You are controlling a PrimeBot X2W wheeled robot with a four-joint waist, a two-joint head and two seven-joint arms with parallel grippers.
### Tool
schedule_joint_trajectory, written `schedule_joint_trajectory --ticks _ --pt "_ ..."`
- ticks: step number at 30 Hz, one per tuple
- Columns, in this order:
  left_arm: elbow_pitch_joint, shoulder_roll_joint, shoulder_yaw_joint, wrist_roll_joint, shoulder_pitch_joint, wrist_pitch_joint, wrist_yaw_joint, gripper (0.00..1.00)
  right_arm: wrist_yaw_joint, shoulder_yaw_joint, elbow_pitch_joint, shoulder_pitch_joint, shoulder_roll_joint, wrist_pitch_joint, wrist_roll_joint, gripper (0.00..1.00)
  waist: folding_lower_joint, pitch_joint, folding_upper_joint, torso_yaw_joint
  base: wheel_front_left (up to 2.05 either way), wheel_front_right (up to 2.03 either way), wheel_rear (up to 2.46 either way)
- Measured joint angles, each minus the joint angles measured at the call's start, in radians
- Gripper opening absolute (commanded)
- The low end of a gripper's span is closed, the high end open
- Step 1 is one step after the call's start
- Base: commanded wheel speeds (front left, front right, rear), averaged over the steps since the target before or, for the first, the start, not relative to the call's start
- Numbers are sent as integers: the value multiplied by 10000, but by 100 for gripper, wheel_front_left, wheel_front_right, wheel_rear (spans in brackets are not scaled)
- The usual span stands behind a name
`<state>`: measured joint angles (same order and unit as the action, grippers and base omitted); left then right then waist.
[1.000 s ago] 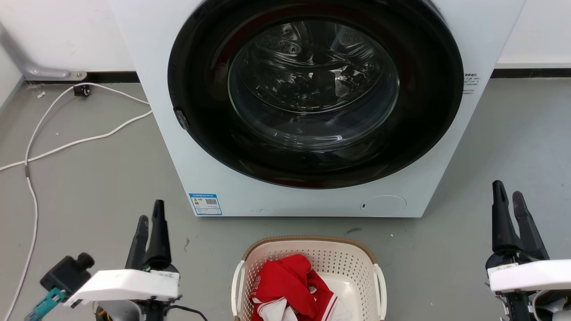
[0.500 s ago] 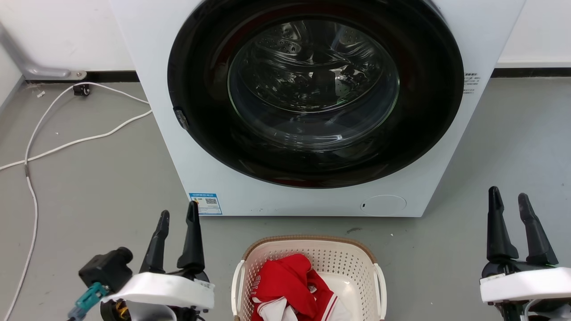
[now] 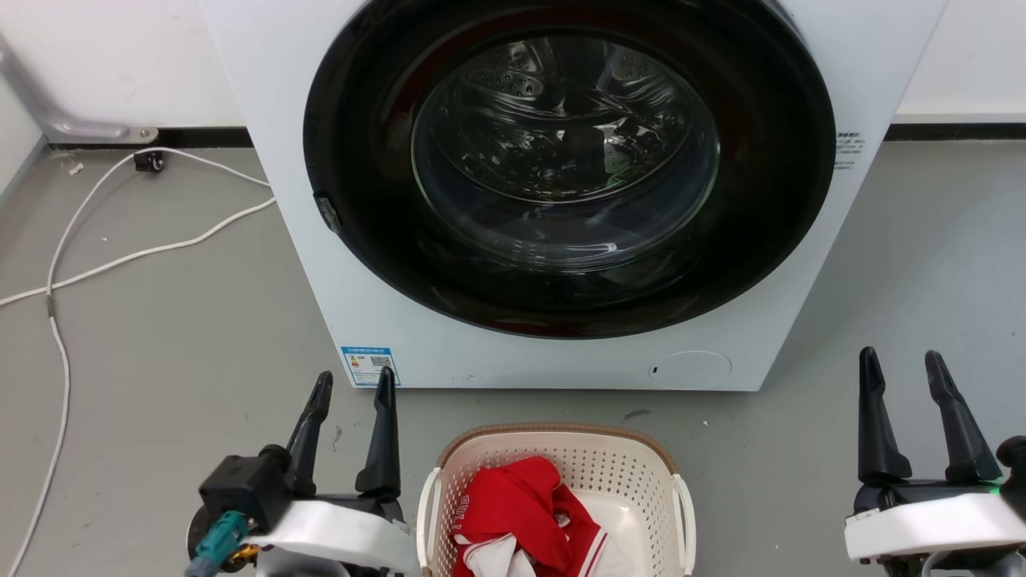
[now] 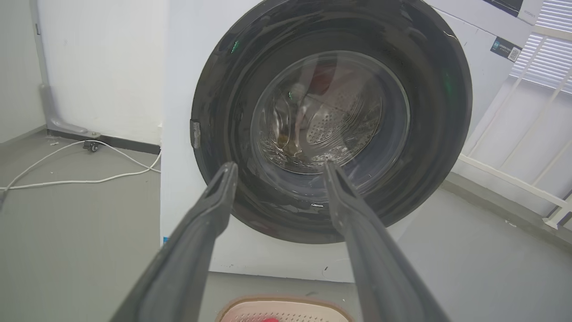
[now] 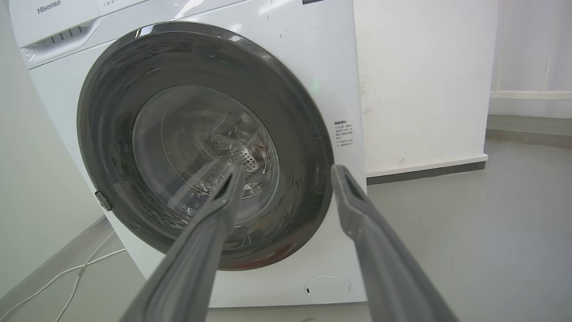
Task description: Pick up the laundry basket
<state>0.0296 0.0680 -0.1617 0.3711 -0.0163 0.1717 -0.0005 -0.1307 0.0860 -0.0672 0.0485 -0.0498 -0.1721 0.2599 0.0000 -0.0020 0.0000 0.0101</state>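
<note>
The laundry basket (image 3: 641, 481) is cream with a brown rim and white side handles; it sits on the floor at the bottom middle of the head view, holding red and white clothes (image 3: 521, 513). Its far rim (image 4: 281, 304) peeks in at the bottom of the left wrist view. My left gripper (image 3: 354, 383) is open just left of the basket, close to its left handle, fingers pointing at the washer. My right gripper (image 3: 899, 361) is open well to the right of the basket, with bare floor between them. Both grippers hold nothing.
A white front-loading washer (image 3: 361, 304) with a shut dark round door (image 3: 565, 160) stands right behind the basket. White cables (image 3: 120, 256) trail over the grey floor at the left. A white railing (image 4: 527, 147) stands to the washer's right.
My left gripper has moved right, up beside the basket, and both grippers are still open. The right gripper has shifted a little left. The basket has not moved.
</note>
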Motion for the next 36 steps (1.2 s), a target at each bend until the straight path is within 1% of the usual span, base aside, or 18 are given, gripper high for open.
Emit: schedule_joint_trajectory --ticks 4,13,22,25,28,36 --pt "-79 169 -301 -487 -2 94 46 100 0 -21 -17 41 0 -96 -445 100 0 -13 0 -4 0 0 0" --pt "-447 349 -784 -1244 -53 297 69 100 0 -71 21 208 0 -301 -1336 100 0 -31 0 -6 0 0 0" --pt "-533 399 -1091 -1766 -53 474 123 100 -2 -180 15 279 0 -477 -2098 100 0 -57 0 -13 0 0 0" --pt "-525 303 -1049 -1737 -80 533 77 100 -2 -211 65 365 0 -550 -2090 100 0 -61 0 -7 0 0 0" --pt "-548 142 -838 -1530 -203 598 2 100 -2 -148 173 375 0 -577 -1810 100 0 -66 0 0 0 0 0" --pt "-924 -69 -556 -1676 -372 748 -263 100 -2 -190 589 474 -2 -744 -1570 100 0 -99 0 28 0 0 0"
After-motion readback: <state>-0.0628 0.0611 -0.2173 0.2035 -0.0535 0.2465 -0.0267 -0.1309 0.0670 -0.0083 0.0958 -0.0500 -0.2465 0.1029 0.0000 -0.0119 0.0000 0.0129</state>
